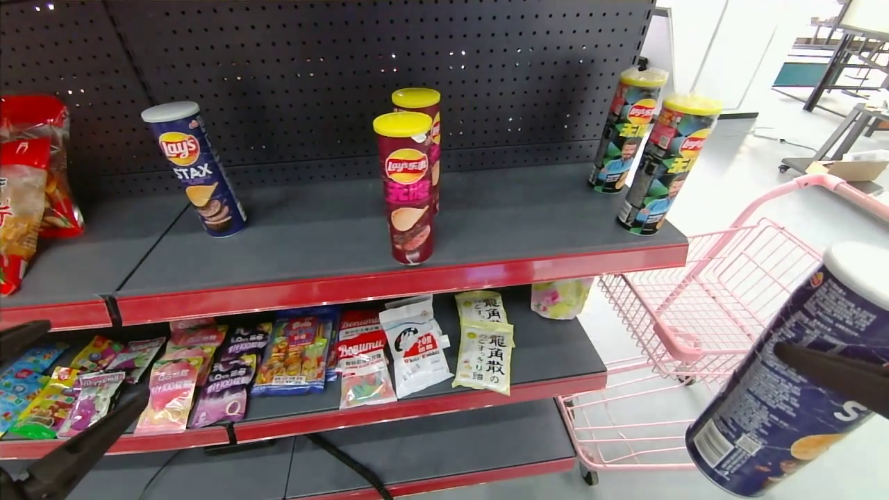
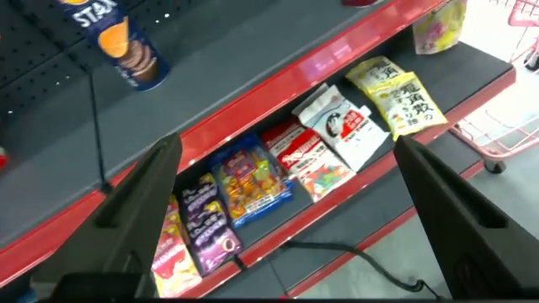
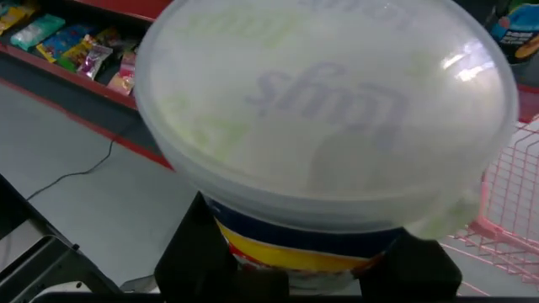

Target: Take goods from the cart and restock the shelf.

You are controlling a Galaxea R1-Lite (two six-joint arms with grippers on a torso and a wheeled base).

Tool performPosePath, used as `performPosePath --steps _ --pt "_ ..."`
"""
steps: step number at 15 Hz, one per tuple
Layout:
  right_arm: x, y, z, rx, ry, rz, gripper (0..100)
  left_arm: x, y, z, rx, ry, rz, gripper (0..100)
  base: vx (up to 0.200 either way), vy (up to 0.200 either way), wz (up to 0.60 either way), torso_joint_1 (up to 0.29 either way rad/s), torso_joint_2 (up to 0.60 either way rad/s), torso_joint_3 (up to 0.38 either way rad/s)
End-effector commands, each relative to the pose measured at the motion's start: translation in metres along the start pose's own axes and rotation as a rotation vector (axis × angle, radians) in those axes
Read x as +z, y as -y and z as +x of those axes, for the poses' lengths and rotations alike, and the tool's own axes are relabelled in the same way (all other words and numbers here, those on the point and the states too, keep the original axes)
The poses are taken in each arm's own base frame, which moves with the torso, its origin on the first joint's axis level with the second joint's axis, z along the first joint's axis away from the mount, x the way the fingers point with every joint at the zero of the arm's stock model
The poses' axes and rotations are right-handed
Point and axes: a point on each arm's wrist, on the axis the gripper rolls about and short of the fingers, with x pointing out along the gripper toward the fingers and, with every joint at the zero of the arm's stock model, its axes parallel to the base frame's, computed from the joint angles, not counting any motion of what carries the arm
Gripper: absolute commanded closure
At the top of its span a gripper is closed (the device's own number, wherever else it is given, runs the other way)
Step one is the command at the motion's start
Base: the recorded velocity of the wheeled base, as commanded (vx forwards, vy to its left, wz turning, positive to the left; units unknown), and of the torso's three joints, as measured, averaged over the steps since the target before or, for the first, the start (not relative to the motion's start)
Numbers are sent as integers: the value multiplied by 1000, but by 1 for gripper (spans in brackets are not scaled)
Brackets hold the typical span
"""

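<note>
**A:** Where is the load?

**B:** The right claw (image 3: 305, 263) is clenched round the middle of a blue chip can (image 1: 778, 389). The can is tilted with its white lid uppermost, at the near right by the pink cart (image 1: 722, 292), well apart from the shelf (image 1: 486, 229).

**A:** And the other arm?

**B:** The left claw (image 2: 286, 150) hangs released with nothing in it, low at the near left, in front of the tier of snack packets (image 1: 292, 361).

**A:** Which step is this?

**B:** I judge it the carry: the can is out of the cart and not yet placed.

**A:** Where should it go?

**B:** Probably beside the matching blue can (image 1: 194, 170) at the left of the top tier. There is bare board between that can and the two magenta cans (image 1: 406, 187) in the middle.

**A:** What does the move call for?

**B:** A long swing left and away, high enough to clear the red lip (image 1: 389, 283). The can should be turned upright before it goes down. It also needs room from the magenta pair, which look tall and easy to topple.
</note>
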Motion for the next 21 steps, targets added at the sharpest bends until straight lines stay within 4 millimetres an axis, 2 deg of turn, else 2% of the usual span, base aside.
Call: performPosePath --steps 1,5,8,11,17,21 --pt "2 0 7 25 -14 -1 100 0 0 0 0 2 2 0 0 200 0 -2 2 2" --pt "-1 0 15 52 -43 2 100 0 0 0 2 3 2 0 0 200 0 2 2 0" --pt "5 1 22 60 -48 -1 100 1 0 0 3 4 4 0 0 200 0 2 4 -4" --pt "2 2 22 46 -56 -70 100 1 0 0 3 4 4 0 0 200 0 7 5 4" --pt "2 3 24 27 -65 -80 100 1 0 0 3 5 5 0 0 200 0 -1 2 3" --pt "0 6 29 4 -85 -98 100 2 -1 0 5 5 3 0 0 0 0 0 0 0"
